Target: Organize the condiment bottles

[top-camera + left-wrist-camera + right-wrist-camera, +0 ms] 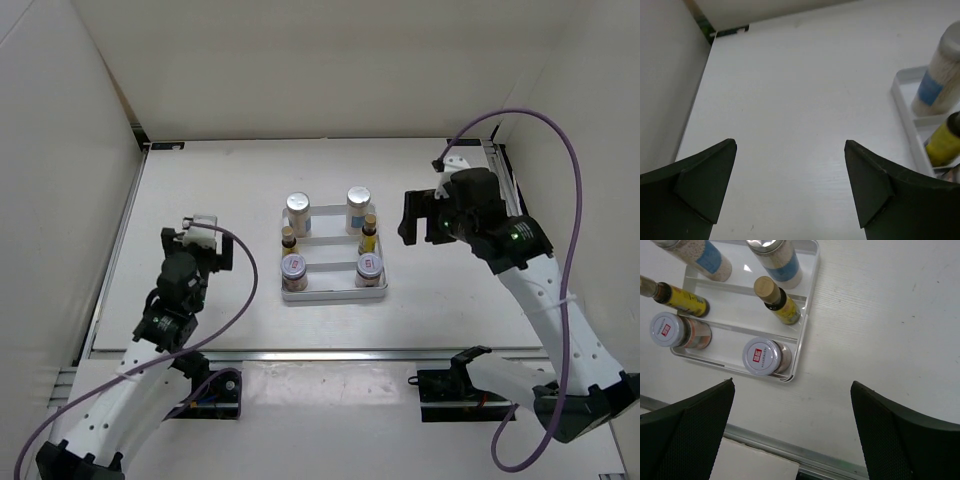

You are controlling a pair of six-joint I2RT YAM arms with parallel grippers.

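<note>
**Light, slick, easily toppled**

The condiment bottles (pixel 294 268) stand in the white tray (pixel 335 296), centre frame, on the desk (pixel 200 180). Likely light, rigid, slick and tippy: grip each body below the cap. Left hand (pixel 790 185) and right hand (pixel 792 435) both gape, empty.

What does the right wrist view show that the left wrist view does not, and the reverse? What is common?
Only the right wrist view: the red-marked lids of the left squat jar and the right squat jar, the right white bottle, the right amber bottle, the table's near edge. Only the left wrist view: the table's far left corner and the side wall. Both: the white tray, the left white bottle, the left amber bottle. Each shows its own open tool: the right tool, the left tool.
</note>
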